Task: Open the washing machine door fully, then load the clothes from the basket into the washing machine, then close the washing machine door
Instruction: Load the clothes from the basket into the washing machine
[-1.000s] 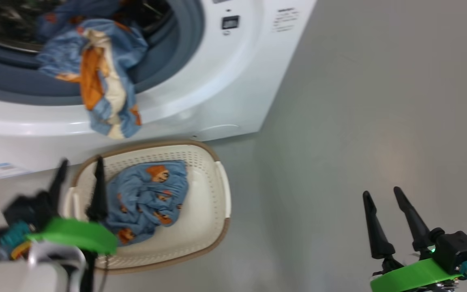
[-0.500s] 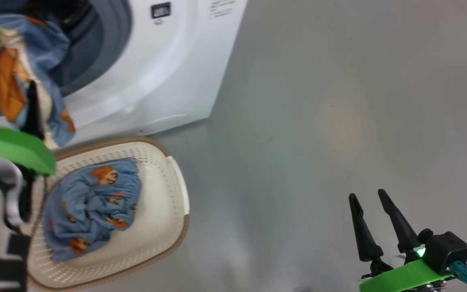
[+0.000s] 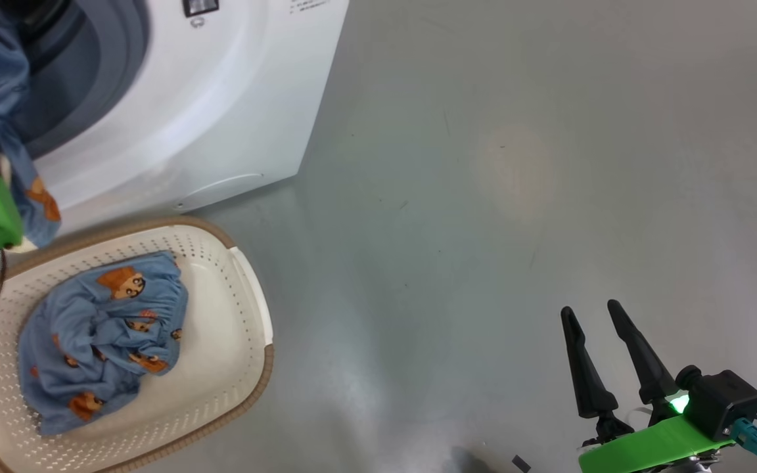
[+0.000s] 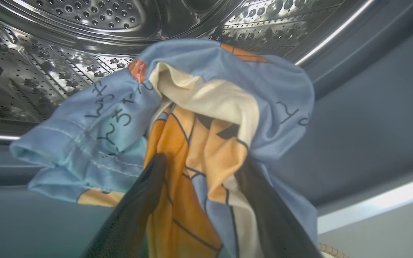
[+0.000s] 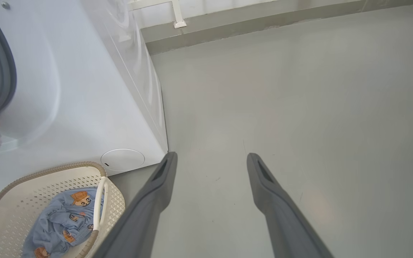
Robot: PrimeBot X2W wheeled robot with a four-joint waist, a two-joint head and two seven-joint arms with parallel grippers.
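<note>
Blue cloth with an orange-and-cream print, one garment (image 4: 206, 118), hangs over the grey rubber lip (image 4: 371, 125) of the washing machine (image 3: 207, 98), half in and half out. In the left wrist view the steel drum (image 4: 84, 21) fills the top of the frame, and the garment's long axis runs from there down toward the bottom edge. The left hand (image 4: 203, 168) comes up from the bottom centre, and its two fingers stand spread on either side of the dangling part. I judge it released, astride the cloth rather than pinching it.

So the drum lies straight ahead of that hand, beyond the cloth, and the coming move looks like a grip and a push inward.

A second blue bundle (image 3: 102, 335) sits in the basket (image 3: 247, 289) at the lower left of the head view, just below the machine. The right hand (image 3: 589, 307), lower right, is released over bare floor (image 3: 483, 197), well apart from both, so the left is clearly nearer.
</note>
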